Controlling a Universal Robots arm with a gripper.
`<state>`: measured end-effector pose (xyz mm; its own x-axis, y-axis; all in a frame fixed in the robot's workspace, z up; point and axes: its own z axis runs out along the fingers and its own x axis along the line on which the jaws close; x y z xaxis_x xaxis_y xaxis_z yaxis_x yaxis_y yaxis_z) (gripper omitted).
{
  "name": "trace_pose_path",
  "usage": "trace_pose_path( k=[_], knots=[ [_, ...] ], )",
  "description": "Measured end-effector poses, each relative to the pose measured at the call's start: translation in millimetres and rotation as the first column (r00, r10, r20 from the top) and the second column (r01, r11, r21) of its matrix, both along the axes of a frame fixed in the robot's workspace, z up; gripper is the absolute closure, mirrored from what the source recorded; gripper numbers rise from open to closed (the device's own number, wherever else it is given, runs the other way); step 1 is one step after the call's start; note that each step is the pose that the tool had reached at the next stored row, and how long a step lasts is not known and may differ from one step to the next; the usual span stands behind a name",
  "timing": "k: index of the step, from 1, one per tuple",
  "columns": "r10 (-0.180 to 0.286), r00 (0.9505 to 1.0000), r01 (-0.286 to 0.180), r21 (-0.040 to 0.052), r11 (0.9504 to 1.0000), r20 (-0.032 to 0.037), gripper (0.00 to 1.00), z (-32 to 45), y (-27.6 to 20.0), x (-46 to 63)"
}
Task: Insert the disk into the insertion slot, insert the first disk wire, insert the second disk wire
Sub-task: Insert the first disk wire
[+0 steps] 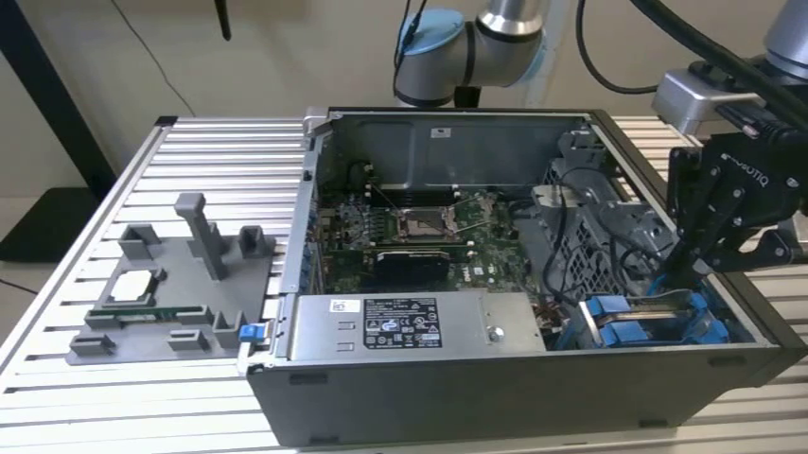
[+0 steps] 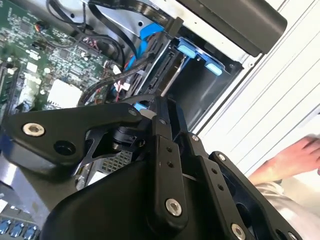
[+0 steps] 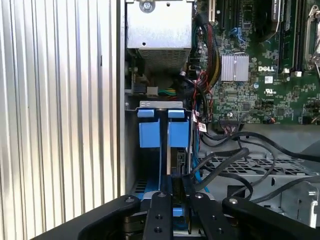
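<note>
beige wall (image 1: 290, 57) sitting at 12 o'clock, ribbed metal table (image 1: 127, 416) spreading below, black post (image 1: 57, 104) leaning at 10 o'clock

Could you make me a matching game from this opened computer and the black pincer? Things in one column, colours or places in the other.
1 pincer
2 circuit board
3 power supply box
4 parts tray

a green
b grey, labelled
c on the table beside the case
d over the insertion slot

Pairs: 1-d, 2-a, 3-b, 4-c
</note>
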<state>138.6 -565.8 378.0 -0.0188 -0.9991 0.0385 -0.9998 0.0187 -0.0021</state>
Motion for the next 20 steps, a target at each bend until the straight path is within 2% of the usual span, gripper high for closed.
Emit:
trace_pose_path(
  k=[7, 10, 12, 15, 16, 20],
  knots=[
    [0.0, 1.0, 0.0, -0.0022, 1.0, 0.0017, 1.0, -0.3, 0.0, -0.1],
    [0.0, 0.9999, 0.0, -0.0084, 1.0, 0.0156, 1.0, -2.0, 0.0, 0.0],
    [0.0, 0.9996, 0.0, -0.0088, 1.0, 0.0273, 1.0, -4.0, 0.0, -0.1],
    [0.0, 0.9992, 0.0, -0.0087, 1.0, 0.0393, 1.0, -6.8, 0.0, 0.0],
    [0.0, 0.9991, 0.001, -0.0085, 1.0, 0.0417, 1.0, -7.4, 0.0, 0.0],
    [-0.001, 0.9991, 0.001, -0.0028, 1.0, 0.0425, 1.0, -9.0, -0.1, 0.0]
  ],
)
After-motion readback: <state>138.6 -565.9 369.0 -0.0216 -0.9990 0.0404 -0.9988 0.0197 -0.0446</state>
